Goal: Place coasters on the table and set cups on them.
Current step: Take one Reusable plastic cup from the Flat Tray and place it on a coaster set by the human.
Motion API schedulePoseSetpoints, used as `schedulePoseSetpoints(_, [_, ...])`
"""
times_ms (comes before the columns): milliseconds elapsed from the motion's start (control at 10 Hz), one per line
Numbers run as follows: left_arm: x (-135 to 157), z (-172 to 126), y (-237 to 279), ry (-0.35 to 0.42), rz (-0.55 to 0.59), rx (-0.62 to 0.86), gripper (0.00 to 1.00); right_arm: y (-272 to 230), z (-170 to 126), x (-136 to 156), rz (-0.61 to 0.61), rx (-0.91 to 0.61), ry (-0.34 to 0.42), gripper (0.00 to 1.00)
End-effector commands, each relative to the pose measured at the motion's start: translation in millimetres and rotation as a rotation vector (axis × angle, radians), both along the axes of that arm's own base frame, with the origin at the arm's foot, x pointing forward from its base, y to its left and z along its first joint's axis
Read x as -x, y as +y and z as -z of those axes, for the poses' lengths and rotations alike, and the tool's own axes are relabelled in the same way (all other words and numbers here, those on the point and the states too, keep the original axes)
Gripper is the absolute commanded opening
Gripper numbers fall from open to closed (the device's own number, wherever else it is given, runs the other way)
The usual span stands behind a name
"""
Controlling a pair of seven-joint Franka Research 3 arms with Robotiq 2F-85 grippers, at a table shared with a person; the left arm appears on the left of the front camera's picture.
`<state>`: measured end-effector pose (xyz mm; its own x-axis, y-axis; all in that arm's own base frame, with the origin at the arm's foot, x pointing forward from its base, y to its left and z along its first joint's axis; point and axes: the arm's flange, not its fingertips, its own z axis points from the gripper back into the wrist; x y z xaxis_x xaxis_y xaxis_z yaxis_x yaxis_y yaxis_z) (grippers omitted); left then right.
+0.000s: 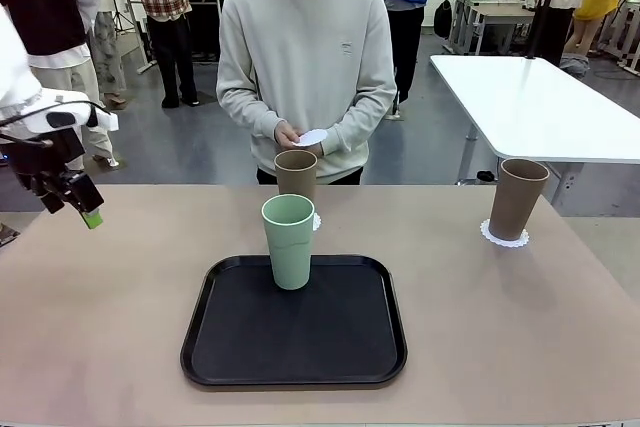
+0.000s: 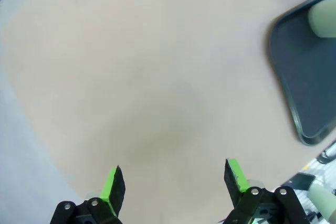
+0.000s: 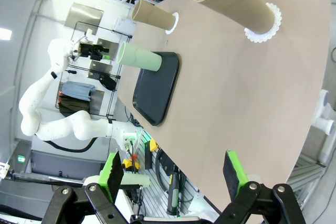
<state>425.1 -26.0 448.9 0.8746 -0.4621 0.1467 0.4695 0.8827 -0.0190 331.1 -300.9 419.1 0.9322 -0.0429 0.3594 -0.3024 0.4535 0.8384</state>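
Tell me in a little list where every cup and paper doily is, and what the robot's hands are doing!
green cup: stands on the black tray, no coaster under it
middle tan cup: on the middle coaster, on the table behind the tray
right tan cup: on the right coaster, far right
third coaster: in the person's hands
left gripper: jaws open, empty, over bare table
right gripper: jaws open, empty

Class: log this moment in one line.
left gripper, right gripper open, empty | brown cups on coasters | green cup on tray | hand holds third coaster
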Motion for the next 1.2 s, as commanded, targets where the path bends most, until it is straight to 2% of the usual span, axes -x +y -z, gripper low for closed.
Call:
schedulePoseSetpoints(0, [11,-17,54,0.075,0.157,0.469,1.00,0,0,0,0.003,0.000,-0.001,1.00])
schedulePoseSetpoints(100, [15,-15,91,0.099,0.220,0.704,1.00,0,0,0,0.003,0.000,-0.001,1.00])
schedulePoseSetpoints(200, [16,-5,135,0.078,0.239,0.973,1.00,0,0,0,0.003,0.000,-0.001,1.00])
schedulePoseSetpoints(300, [11,14,174,0.051,0.195,1.202,1.00,0,0,0,0.003,0.000,-0.001,1.00])
schedulePoseSetpoints(400, [8,32,208,0.048,0.140,1.348,1.00,0,0,0,0.003,0.000,-0.001,1.00])
schedulePoseSetpoints(600, [15,48,264,0.044,-0.013,1.467,1.00,0,0,0,0.003,0.000,-0.001,1.00])
schedulePoseSetpoints(800, [30,47,293,0.061,-0.039,1.566,1.00,0,0,0,0.003,0.000,-0.001,1.00])
schedulePoseSetpoints(1000, [36,48,309,0.131,-0.039,1.522,1.00,0,0,0,0.003,0.000,-0.001,1.00])
schedulePoseSetpoints(1100, [43,47,312,0.118,-0.112,1.422,1.00,0,0,0,0.003,0.000,-0.001,1.00])
